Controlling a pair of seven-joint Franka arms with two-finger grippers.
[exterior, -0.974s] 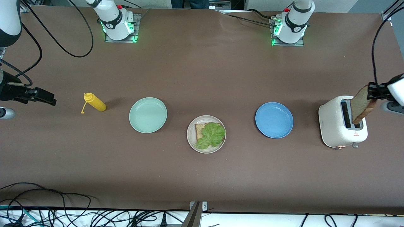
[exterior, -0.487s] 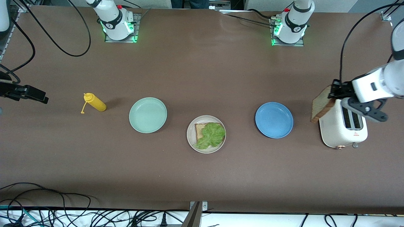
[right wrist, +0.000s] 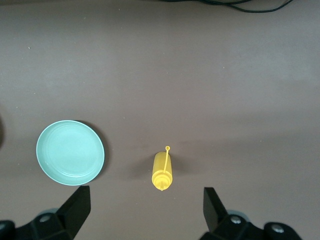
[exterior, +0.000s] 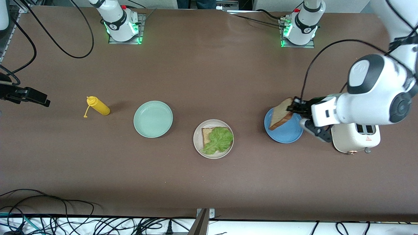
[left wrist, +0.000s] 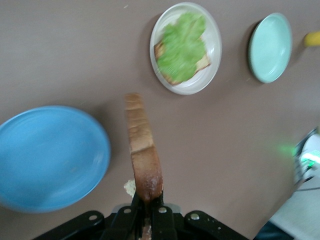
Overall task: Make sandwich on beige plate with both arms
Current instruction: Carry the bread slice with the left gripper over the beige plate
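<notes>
The bread slice (exterior: 281,114) is pinched on edge by the left gripper (exterior: 293,109) over the blue plate (exterior: 287,133). The beige plate (exterior: 197,146) lies near the middle of the table. The right gripper (right wrist: 145,207) is held spread, waiting.

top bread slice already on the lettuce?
No: the left gripper holds the second bread slice in the air over the blue plate, while the lettuce on the beige plate lies uncovered.
</notes>
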